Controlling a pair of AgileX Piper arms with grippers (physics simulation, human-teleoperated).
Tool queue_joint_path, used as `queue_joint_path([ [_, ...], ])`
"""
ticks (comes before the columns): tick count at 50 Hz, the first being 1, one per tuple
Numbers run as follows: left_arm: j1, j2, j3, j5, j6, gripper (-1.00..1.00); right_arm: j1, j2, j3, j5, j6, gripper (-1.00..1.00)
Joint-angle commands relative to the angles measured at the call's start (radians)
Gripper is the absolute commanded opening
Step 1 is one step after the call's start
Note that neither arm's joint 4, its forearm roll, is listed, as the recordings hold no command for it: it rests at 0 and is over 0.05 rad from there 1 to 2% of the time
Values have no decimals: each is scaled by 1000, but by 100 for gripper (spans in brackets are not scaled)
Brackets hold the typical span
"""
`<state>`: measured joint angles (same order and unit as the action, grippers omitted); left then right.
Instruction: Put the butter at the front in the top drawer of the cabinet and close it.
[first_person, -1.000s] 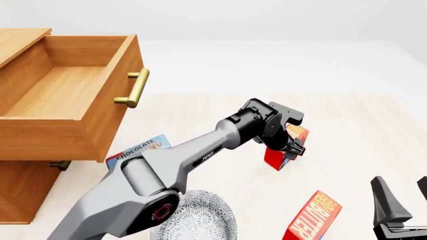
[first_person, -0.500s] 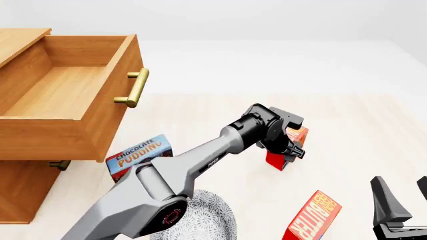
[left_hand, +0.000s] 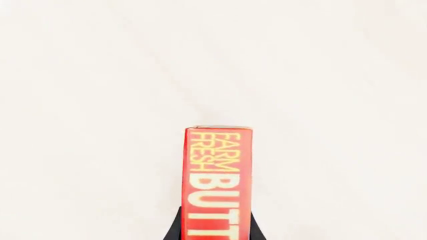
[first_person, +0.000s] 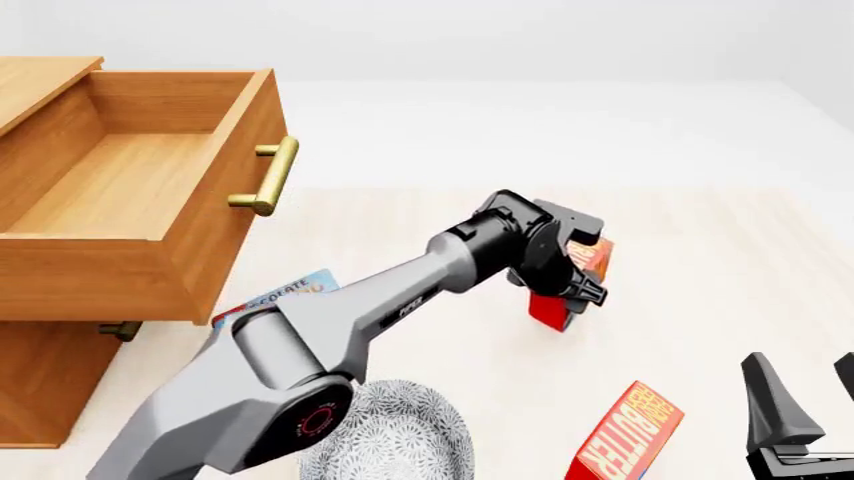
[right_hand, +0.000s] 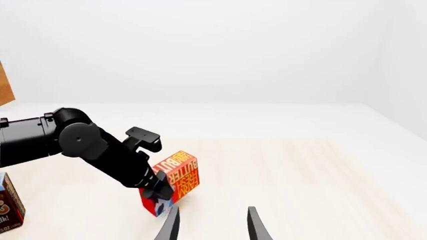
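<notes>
The left arm's jaws (first_person: 571, 285) are clenched on the farther butter box (first_person: 566, 290), gripping its narrow red sides so the "FARM FRESH BUTTER" face shows between the fingertips; it appears lifted just clear of the counter (first_person: 694, 270), tilted. The right arm's jaws (right_hand: 212, 225) hang parted and empty, near the second butter box (first_person: 623, 445) lying closer in. The top drawer (first_person: 134, 200) of the cabinet (first_person: 40, 390) stands pulled out, ready to receive it. A chocolate pudding box (first_person: 283, 296) sits below the drawer.
</notes>
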<state>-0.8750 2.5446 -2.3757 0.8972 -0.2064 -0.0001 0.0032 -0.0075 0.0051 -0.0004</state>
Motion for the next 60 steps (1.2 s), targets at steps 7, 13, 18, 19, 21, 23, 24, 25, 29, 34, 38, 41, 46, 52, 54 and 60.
queue_joint_path([
  [7, 15, -172, 133, -27, 37, -100, 0, 0, 2, -2, 0, 100],
  [13, 24, -243, 210, -46, 28, -100, 0, 0, 2, -2, 0, 100],
  [18, 30, -292, 261, -56, 30, -100, 0, 0, 2, -2, 0, 100],
  [19, 36, -318, 280, -56, 35, -100, 0, 0, 2, -2, 0, 100],
  [21, 35, -347, 308, -59, 35, -100, 0, 0, 2, -2, 0, 100],
  [23, 44, -372, 330, -56, 42, -100, 0, 0, 2, -2, 0, 100],
  [24, 43, -397, 352, -59, 38, -100, 0, 0, 2, -2, 0, 100],
  [25, 43, -397, 354, -60, 38, -100, 0, 0, 2, -2, 0, 100],
  [29, 52, -432, 384, -58, 40, -100, 0, 0, 2, -2, 0, 100],
  [34, 75, -488, 442, -50, 56, -100, 0, 0, 2, -2, 0, 100],
  [38, 77, -543, 480, -45, 64, -100, 0, 0, 2, -2, 0, 100],
  [41, 84, -567, 499, -42, 73, -100, 0, 0, 2, -2, 0, 100],
  [46, 92, -607, 525, -33, 81, -100, 0, 0, 2, -2, 0, 100],
  [52, 120, -640, 528, -22, 94, -100, 0, 0, 2, -2, 0, 100],
  [54, 127, -658, 536, -21, 94, -100, 0, 0, 2, -2, 0, 100],
  [60, 152, -695, 553, 1, 112, -100, 0, 0, 2, -2, 0, 100],
])
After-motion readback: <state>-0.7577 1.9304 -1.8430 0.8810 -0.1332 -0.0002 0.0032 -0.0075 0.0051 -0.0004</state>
